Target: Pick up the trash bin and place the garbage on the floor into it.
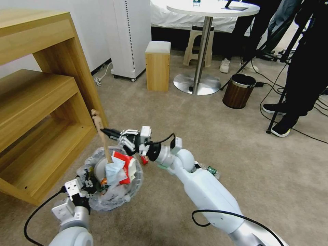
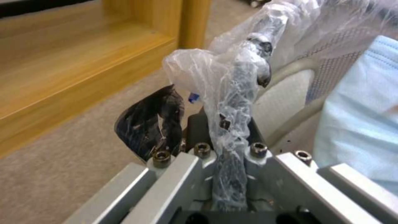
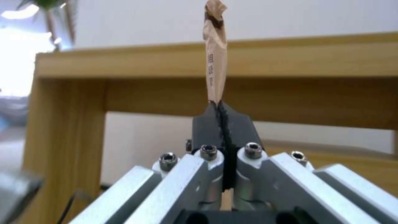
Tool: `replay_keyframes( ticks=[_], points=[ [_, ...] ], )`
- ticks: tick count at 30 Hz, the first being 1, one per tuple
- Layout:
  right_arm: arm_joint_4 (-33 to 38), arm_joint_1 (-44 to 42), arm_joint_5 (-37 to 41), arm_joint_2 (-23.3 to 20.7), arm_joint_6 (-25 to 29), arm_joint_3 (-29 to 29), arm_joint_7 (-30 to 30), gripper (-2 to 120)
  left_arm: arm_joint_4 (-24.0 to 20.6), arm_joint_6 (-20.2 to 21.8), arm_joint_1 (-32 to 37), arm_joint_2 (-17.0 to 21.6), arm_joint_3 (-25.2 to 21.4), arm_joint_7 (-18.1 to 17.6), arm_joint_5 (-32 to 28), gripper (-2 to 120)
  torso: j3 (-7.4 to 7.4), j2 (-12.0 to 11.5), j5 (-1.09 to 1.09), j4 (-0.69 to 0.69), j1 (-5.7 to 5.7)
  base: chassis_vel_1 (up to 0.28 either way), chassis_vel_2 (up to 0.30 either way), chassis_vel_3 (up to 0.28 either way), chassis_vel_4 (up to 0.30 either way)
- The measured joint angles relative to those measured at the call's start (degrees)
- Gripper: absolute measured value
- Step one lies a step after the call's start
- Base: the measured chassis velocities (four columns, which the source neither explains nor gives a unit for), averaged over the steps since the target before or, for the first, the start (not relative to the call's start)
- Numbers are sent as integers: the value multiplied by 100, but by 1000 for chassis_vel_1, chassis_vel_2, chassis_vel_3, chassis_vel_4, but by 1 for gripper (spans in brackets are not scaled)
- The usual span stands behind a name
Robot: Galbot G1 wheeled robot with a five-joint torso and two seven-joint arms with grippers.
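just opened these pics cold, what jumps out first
The right pincer is shut on a long paper-wrapped wooden stick, standing it upright over the trash bin beside the wooden shelf. The bin is packed with a red carton and a pale blue mask, and the left pincer is shut on its plastic-lined rim.

From the head view I can't make out the trash bin (image 1: 112, 184) body at lower left, since its crinkled liner (image 1: 119, 196) and the heaped garbage (image 1: 119, 167) cover it, and the lower end of the paper-wrapped stick (image 1: 101, 136) is in view in front of the pale blue mask. A clear bottle (image 1: 210, 169) on the floor (image 1: 205, 116) at centre is mostly in view just beyond my right arm. In the left wrist view, liner plastic (image 2: 224, 93) wraps the left gripper (image 2: 226, 130), hiding the bin rim underneath.
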Motion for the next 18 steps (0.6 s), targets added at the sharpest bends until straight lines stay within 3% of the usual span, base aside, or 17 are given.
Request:
replay_keyframes(
  ticks=[5, 12, 14, 18],
  points=[
    [-239, 7, -392, 133, 207, -7, -357, 0, -78, 25, 0, -2, 48, -2, -57, 1, 0, 0, 0, 0, 0, 0, 0, 0, 0],
    [-380, 36, -646, 104, 371, 89, -308, 2, -76, 50, -4, 8, 40, -13, -142, 1, 0, 0, 0, 0, 0, 0, 0, 0, 0],
    [-399, 25, -670, 54, 379, 113, -246, 14, -77, 52, -10, 13, 34, -14, -152, 1, -1, 0, 1, 0, 0, 0, 0, 0, 0],
    [-409, -2, -671, 1, 366, 168, -300, 23, -77, 56, -19, 26, -4, -13, -180, 1, -1, 0, 1, 0, 0, 0, 0, 0, 0]
  ],
)
